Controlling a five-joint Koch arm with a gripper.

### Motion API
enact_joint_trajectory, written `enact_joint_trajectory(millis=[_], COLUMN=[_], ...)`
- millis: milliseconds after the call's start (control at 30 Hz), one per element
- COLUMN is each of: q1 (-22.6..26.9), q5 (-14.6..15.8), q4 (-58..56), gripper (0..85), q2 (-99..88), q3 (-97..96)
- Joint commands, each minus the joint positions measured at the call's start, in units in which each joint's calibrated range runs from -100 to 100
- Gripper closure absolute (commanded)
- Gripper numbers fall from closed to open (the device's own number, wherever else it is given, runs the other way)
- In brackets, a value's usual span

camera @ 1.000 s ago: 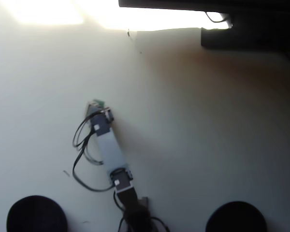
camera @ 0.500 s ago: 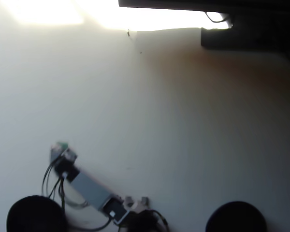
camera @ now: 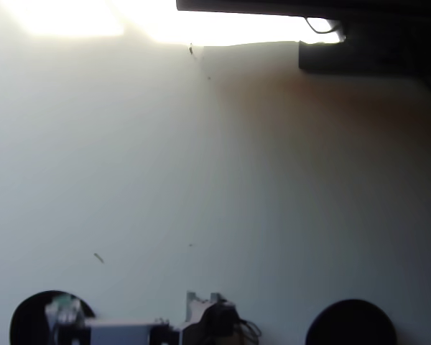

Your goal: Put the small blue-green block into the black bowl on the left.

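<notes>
The black bowl (camera: 27, 318) sits at the bottom left of the overhead view, cut off by the frame's lower edge. My arm lies flat along the bottom edge, reaching left from its base (camera: 214, 322). My gripper (camera: 61, 312) hangs over the bowl's right half and looks blurred. A pale greenish patch at its tip is the small blue-green block (camera: 67, 307), held between the jaws above the bowl.
A second black bowl (camera: 352, 325) stands at the bottom right. Dark equipment (camera: 373, 39) runs along the top right edge. A small scrap (camera: 98, 258) lies on the pale table above the left bowl. Strong glare whitens the top left.
The arm has swung left and down, from pointing up the table to lying along the bottom edge. It carried the block from mid-table to over the left bowl.
</notes>
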Motion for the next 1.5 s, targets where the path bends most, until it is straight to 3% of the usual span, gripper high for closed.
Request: enact_joint_trajectory(millis=[0,167,467,500,567,633,733,1067,1467], q1=[2.44,5.81,6.2,6.2,6.15,5.91,4.74,-11.09,-30.18], q5=[1.51,2.25,1.66,1.47,1.12,0.98,0.93,2.0,0.73], q4=[-1.24,-1.16,-0.91,-0.83,-0.83,-0.83,-1.0,1.68,41.24], gripper=[82.5,82.4,82.0,75.2,41.3,32.2,31.5,36.5,35.4], q2=[-1.25,4.0,7.65,8.07,9.15,9.25,6.57,-5.0,-33.81], q3=[2.52,2.79,2.15,2.24,2.33,2.42,2.98,-0.26,-45.91])
